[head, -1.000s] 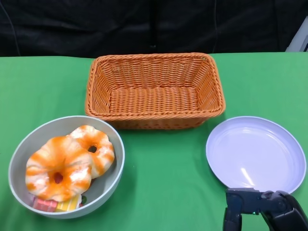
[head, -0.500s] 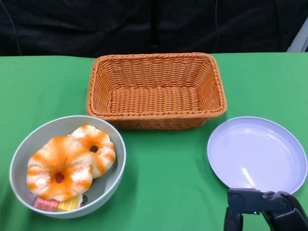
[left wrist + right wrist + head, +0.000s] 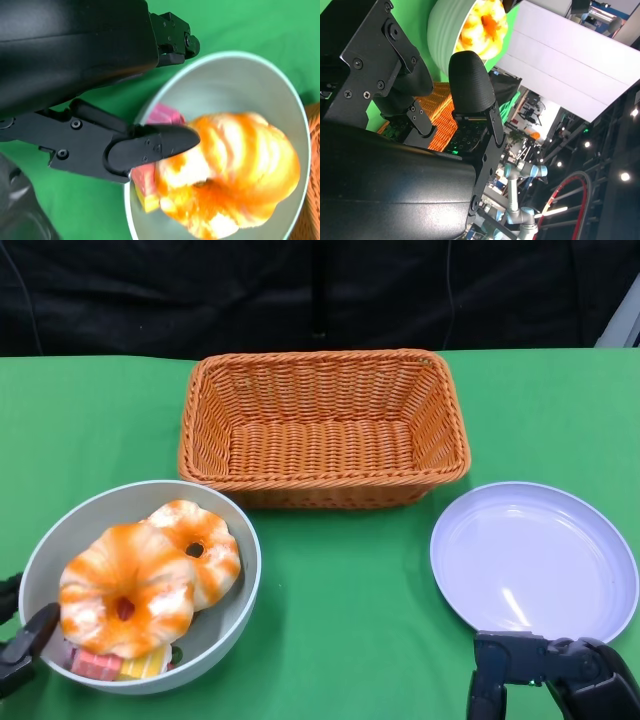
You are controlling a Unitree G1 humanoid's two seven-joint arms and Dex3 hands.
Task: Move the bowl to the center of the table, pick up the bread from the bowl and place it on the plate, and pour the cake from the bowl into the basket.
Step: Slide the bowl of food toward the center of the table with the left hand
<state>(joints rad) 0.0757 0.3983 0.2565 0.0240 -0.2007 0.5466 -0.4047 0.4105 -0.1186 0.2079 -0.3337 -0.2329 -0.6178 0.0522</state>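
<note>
Three containers sit on the green tabletop [image 3: 340, 640]. At the near left stands the grey bowl [image 3: 238, 540], well off centre, holding two orange-glazed ring breads [image 3: 125, 595] stacked one partly over the other, with a pink and yellow piece of cake [image 3: 118, 665] wedged beneath them against the near wall. The left robot hand [image 3: 22, 645] reaches in from the left edge right at the bowl's rim; the left wrist view shows one finger [image 3: 150, 147] lying over the rim, its tip touching or just beside the bread, another finger outside the wall. Its fingers are apart and hold nothing. The breads cover most of the cake.

Behind the middle of the tabletop stands the orange wicker basket [image 3: 322, 475], rectangular, its near left corner close to the bowl's far rim but apart from it. To the right lies the pale lilac plate [image 3: 470, 530], near the basket's right corner.

The right robot hand [image 3: 545, 675] rests low at the near right, just at the plate's near edge, fingers closed and gripping nothing.
</note>
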